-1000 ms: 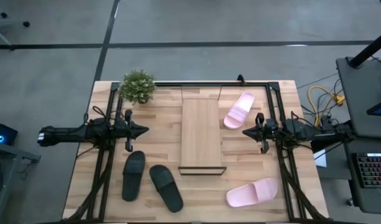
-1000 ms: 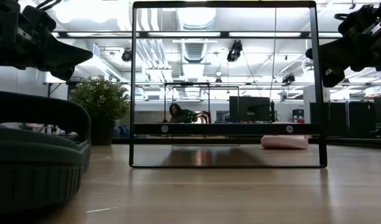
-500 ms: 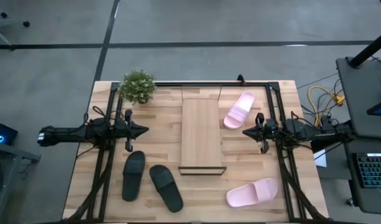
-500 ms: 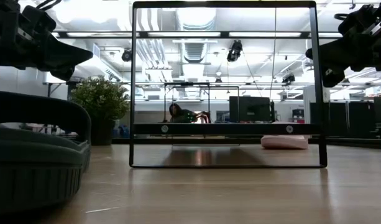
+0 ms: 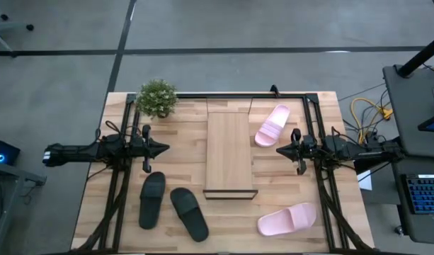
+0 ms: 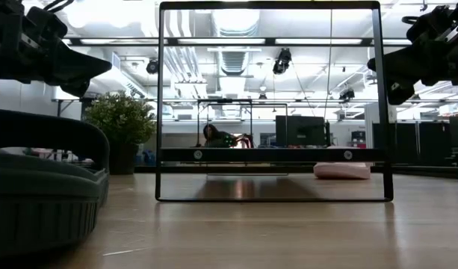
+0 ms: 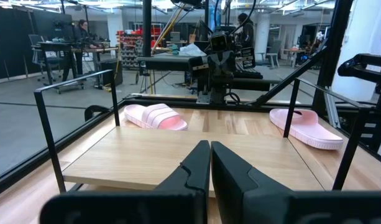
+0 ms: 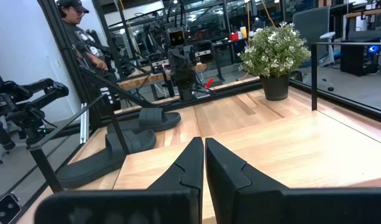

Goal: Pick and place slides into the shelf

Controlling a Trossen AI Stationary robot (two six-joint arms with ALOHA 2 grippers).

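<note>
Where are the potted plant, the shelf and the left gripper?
potted plant [image 5: 157, 98], high view, its leaves.
shelf [image 5: 229, 149], high view, middle of its board.
left gripper [image 5: 165, 148], high view, its shut fingertips.

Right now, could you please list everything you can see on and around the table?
Pink slides: two, pale pink, right of the shelf; one near the far edge, one near the front edge.
Black slides: two, black, left front of the table; one beside the other.
Shelf: one, light wood on a dark frame, mid-table, nothing on it.
Plant: one, green, far left corner.
Table: one, pale planks.
Keyboard: one, dark, on the desk to the right.
Person: one, dark top, standing beyond the table.
Left claw: shut, empty, left of the shelf.
Right claw: shut, empty, right of the shelf.
</note>
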